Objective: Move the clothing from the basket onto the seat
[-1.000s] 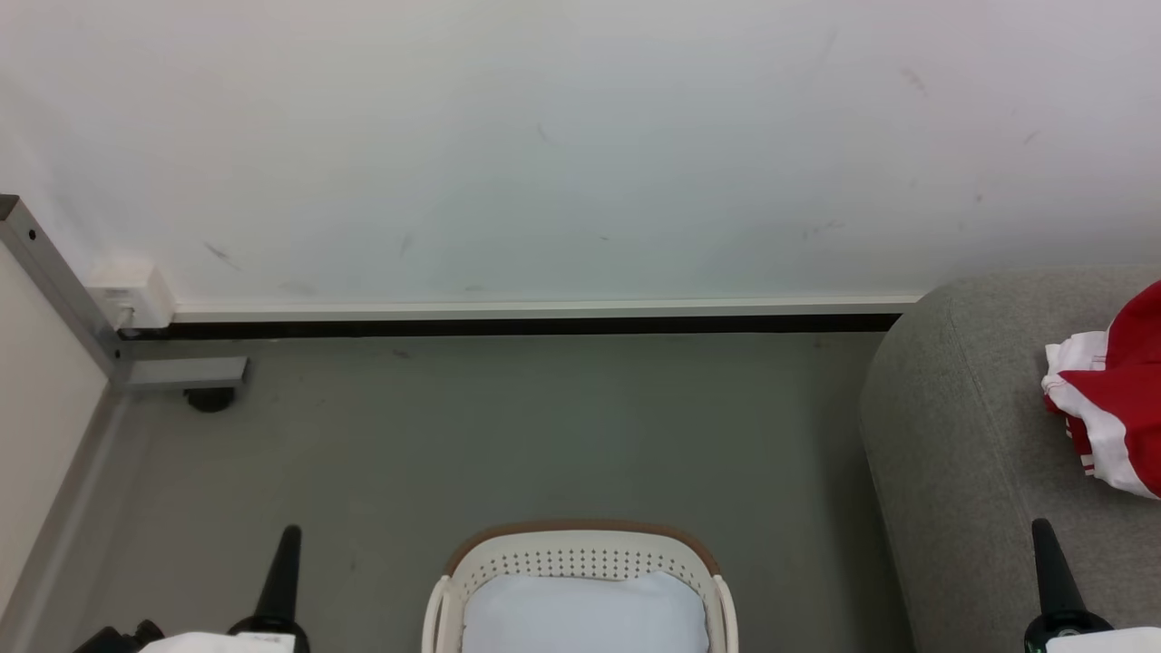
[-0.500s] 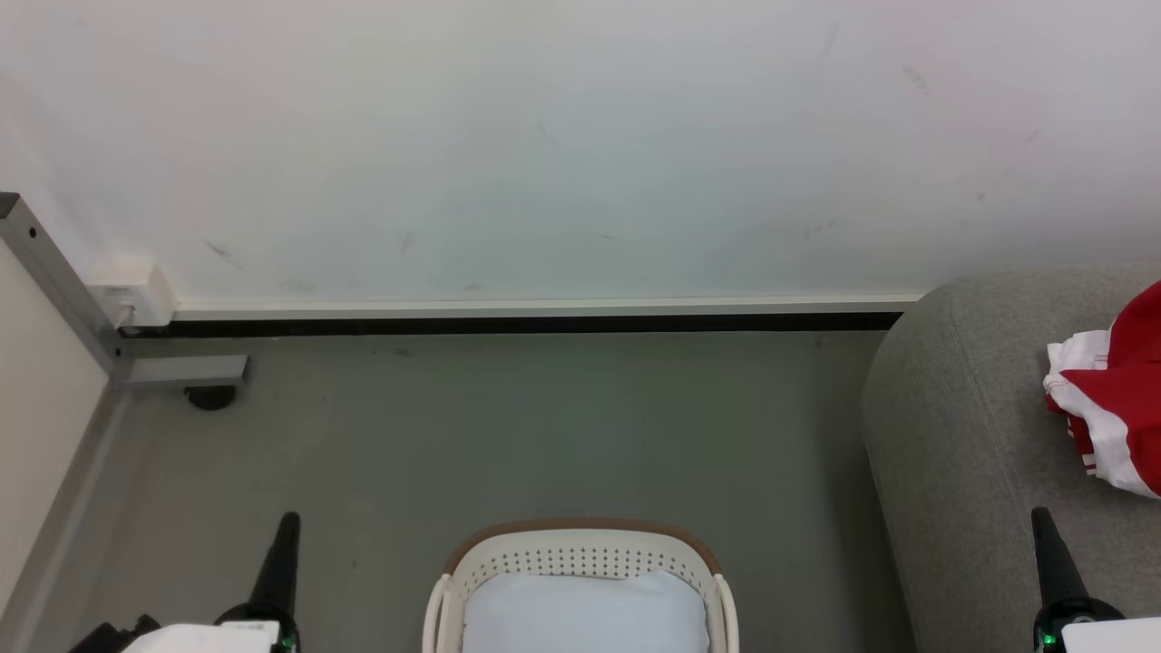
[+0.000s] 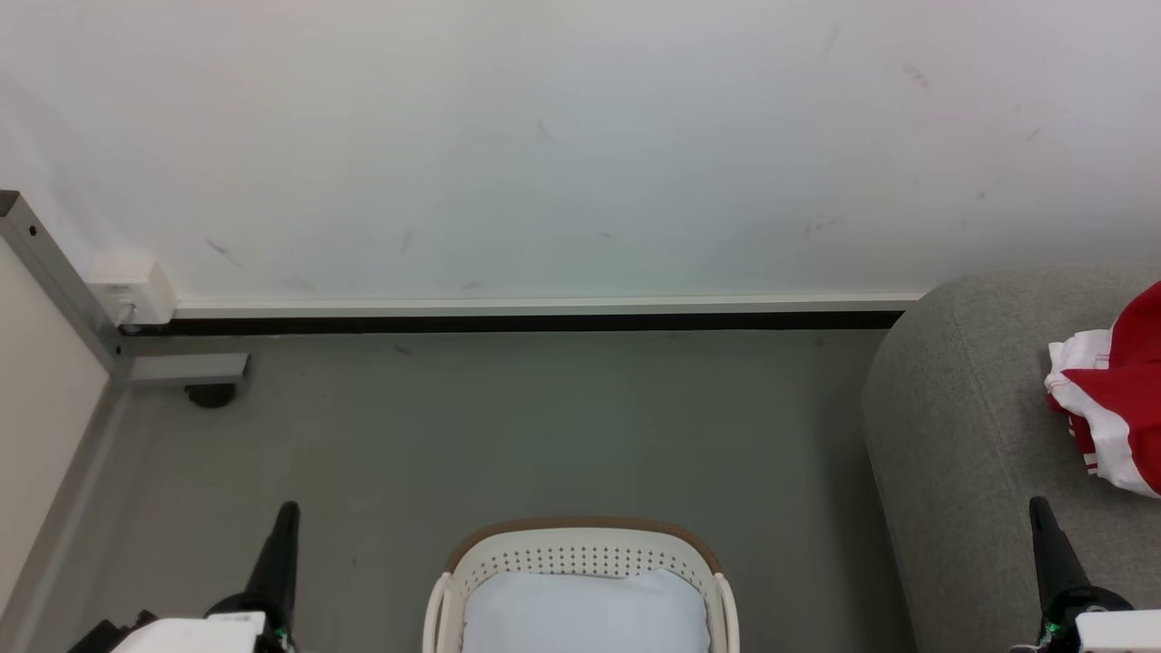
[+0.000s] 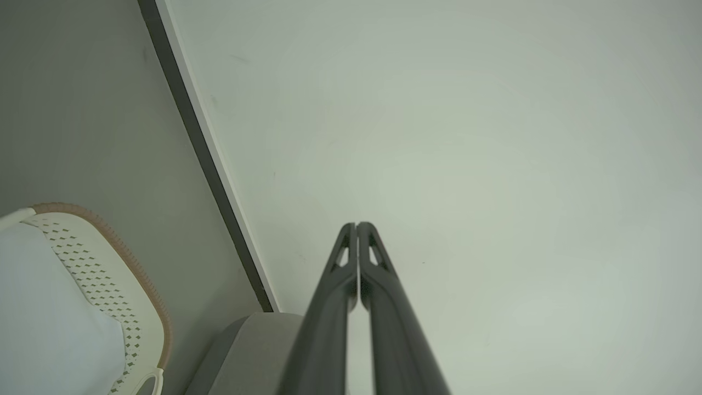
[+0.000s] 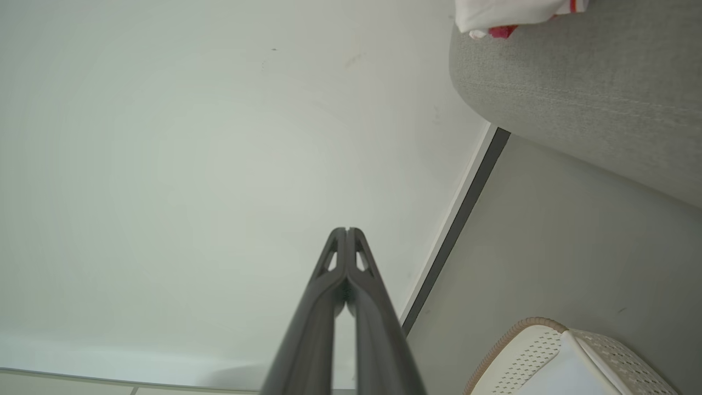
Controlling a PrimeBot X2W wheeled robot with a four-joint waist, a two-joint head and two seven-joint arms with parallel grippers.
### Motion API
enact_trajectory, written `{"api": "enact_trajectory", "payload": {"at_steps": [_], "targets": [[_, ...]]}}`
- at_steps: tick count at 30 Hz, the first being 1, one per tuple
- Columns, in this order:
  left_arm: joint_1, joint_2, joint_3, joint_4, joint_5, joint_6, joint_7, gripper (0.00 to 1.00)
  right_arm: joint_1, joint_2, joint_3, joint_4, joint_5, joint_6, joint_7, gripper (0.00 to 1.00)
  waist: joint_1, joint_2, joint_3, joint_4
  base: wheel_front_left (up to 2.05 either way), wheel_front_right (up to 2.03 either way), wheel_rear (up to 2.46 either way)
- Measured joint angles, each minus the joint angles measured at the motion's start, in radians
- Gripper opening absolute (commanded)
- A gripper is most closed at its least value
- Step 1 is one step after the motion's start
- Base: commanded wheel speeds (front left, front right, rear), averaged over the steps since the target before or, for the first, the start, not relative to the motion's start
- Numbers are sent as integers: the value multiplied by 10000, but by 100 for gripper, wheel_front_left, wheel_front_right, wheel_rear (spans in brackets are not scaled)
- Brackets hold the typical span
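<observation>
Red clothing (image 3: 1120,390) with white trim lies bunched on the light grey seat (image 3: 961,426) at the right edge; a corner of the clothing (image 5: 510,13) lies atop the seat (image 5: 592,93) in the right wrist view. The cream basket (image 3: 580,558) with brown rim stands at bottom centre, only its pale lining (image 3: 585,612) showing inside. Its rim (image 4: 109,263) sits at lower left of the left wrist view, and the basket (image 5: 526,351) shows low right in the right wrist view. My left gripper (image 3: 287,510) (image 4: 357,225) is shut and empty left of the basket. My right gripper (image 3: 1038,504) (image 5: 346,230) is shut and empty over the seat's front.
A white wall (image 3: 580,145) with a dark baseboard (image 3: 508,323) runs behind the grey floor (image 3: 508,426). A grey metal frame leg with a caster (image 3: 181,376) and a white block (image 3: 131,292) stand at the left, beside a pale panel (image 3: 36,426).
Both grippers have risen slightly in the head view, their tips a little higher. The basket, seat and clothing stay where they were.
</observation>
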Motion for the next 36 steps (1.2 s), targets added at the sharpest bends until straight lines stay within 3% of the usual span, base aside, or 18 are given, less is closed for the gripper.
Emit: {"api": "enact_trajectory", "payload": {"at_steps": [19,36], "targets": [[-194,2,94,-27,-1290,-33,341,0,-203,-13,-33,-21,1361,0,341,0,0,0,35,16,0,0,0],[-199,2,100,-27,-1321,-35,347,0,-212,-15,-35,-25,1421,0,347,0,0,0,36,16,0,0,0]]}}
